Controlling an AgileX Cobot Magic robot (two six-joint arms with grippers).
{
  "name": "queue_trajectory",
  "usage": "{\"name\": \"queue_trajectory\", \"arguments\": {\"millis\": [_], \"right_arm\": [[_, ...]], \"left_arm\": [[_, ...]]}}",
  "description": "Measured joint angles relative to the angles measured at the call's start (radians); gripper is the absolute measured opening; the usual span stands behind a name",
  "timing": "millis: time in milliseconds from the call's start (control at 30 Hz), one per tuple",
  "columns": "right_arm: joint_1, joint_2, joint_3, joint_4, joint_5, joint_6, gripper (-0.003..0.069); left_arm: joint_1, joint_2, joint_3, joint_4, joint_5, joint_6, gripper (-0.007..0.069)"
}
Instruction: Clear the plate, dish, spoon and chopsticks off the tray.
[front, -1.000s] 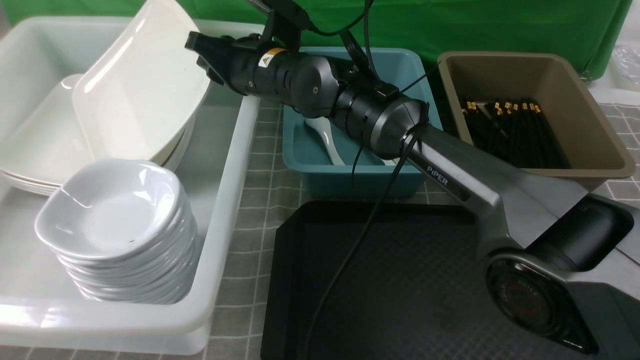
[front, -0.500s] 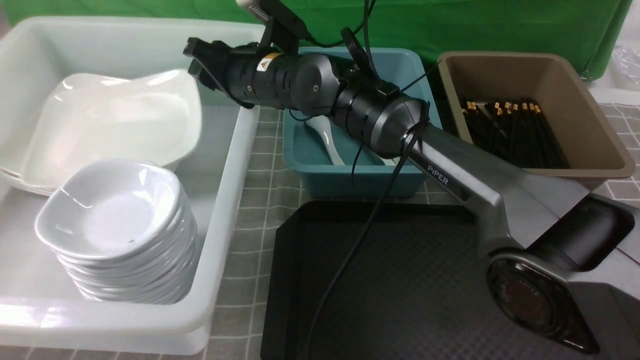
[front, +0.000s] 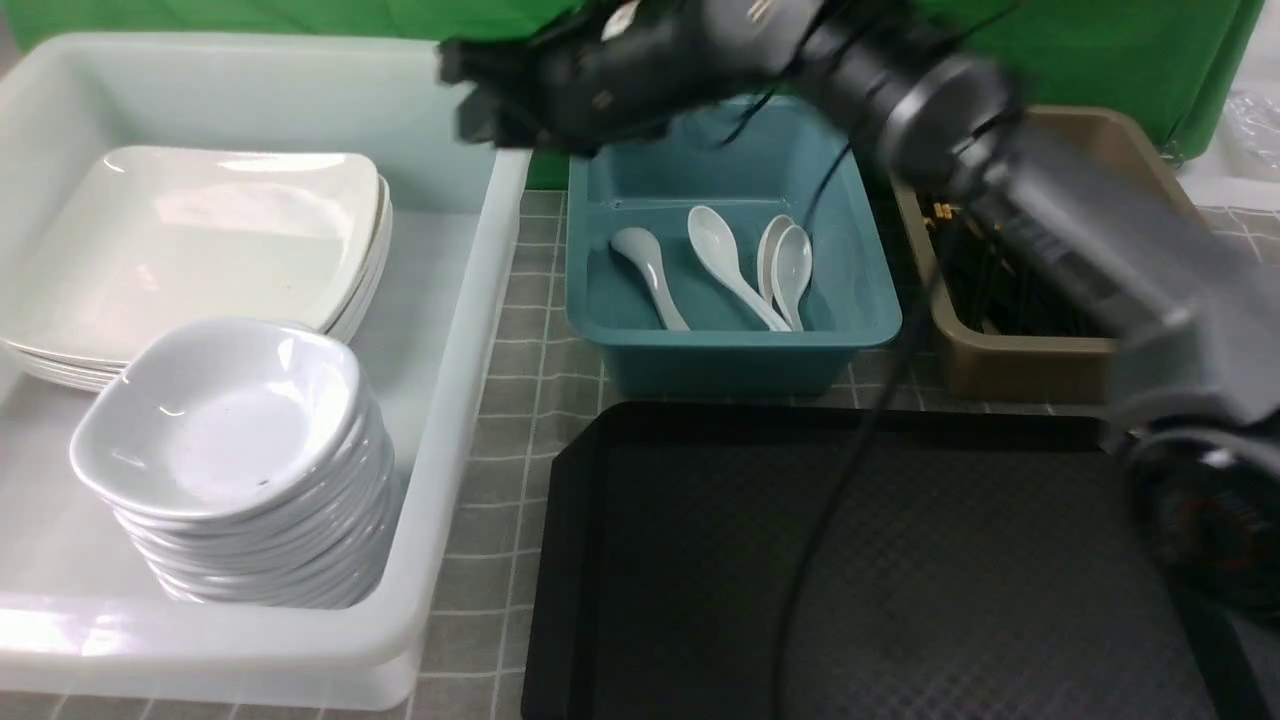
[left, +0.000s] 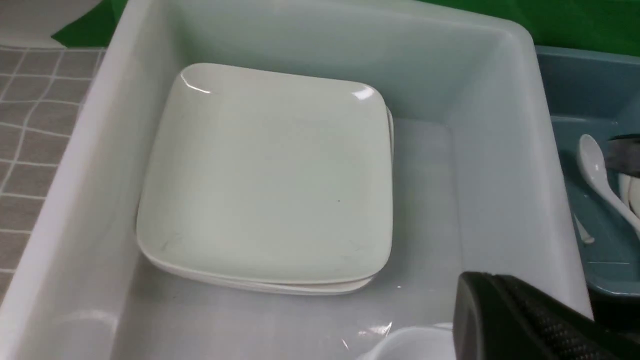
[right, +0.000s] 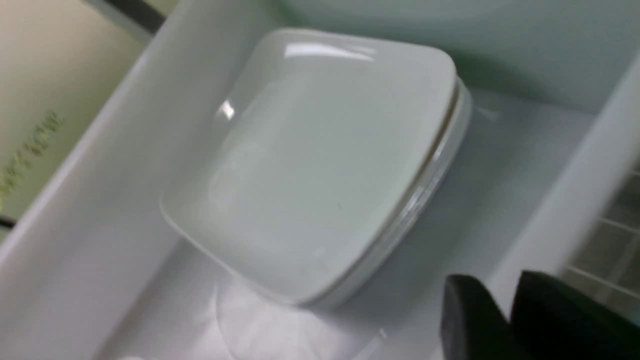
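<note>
The plate (front: 200, 240) lies flat on top of a stack of like plates in the white bin (front: 455, 400); it also shows in the left wrist view (left: 265, 175) and the right wrist view (right: 320, 160). The dish (front: 215, 415) tops a stack in the same bin. The spoon (front: 735, 265) lies in the teal tub (front: 735, 345). The chopsticks (front: 1000, 300) lie in the brown tub, partly behind my right arm. The black tray (front: 900, 580) is bare. My right gripper (front: 465, 85) (right: 500, 295) is blurred, empty and slightly open above the bin's far right corner. My left gripper (left: 487, 285) is shut and empty above the bin.
The teal tub holds other white spoons (front: 650, 265). The brown tub (front: 1020, 350) stands at the right, behind my right arm. A grey checked cloth (front: 530, 350) covers the table between bin, tubs and tray. A green backdrop stands behind.
My right gripper let go of the tilted plate, which dropped flat onto the plate stack. The right arm then swung up and to the right, uncovering the spoons in the teal tub.
</note>
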Motion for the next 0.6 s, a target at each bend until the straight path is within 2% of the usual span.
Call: {"name": "queue_trajectory", "arguments": {"millis": [67, 200, 333, 467, 500, 600], "right_arm": [[-0.043, -0.07, -0.001, -0.026, 0.135, -0.047, 0.0061], [-0.123, -0.219, 0.004, -0.169, 0.362, -0.075, 0.0029], [-0.154, -0.364, 0.045, -0.29, 0.37, -0.075, 0.0026], [-0.158, -0.642, 0.175, -0.455, 0.372, -0.072, 0.0024], [-0.158, -0.656, 0.183, -0.462, 0.372, -0.071, 0.0024], [-0.158, -0.913, 0.366, -0.571, 0.325, -0.043, 0.0024]], "left_arm": [[-0.003, 0.008, 0.0, -0.037, 0.005, 0.037, 0.0002], [-0.075, 0.026, 0.0, -0.093, 0.005, 0.103, 0.0002], [-0.188, 0.033, 0.0, -0.082, 0.005, 0.12, 0.0002], [-0.37, 0.038, 0.0, -0.043, -0.001, 0.162, 0.0002], [-0.377, 0.038, 0.0, -0.042, -0.001, 0.165, 0.0002], [-0.475, 0.038, 0.0, -0.041, -0.004, 0.202, 0.0002]]}}
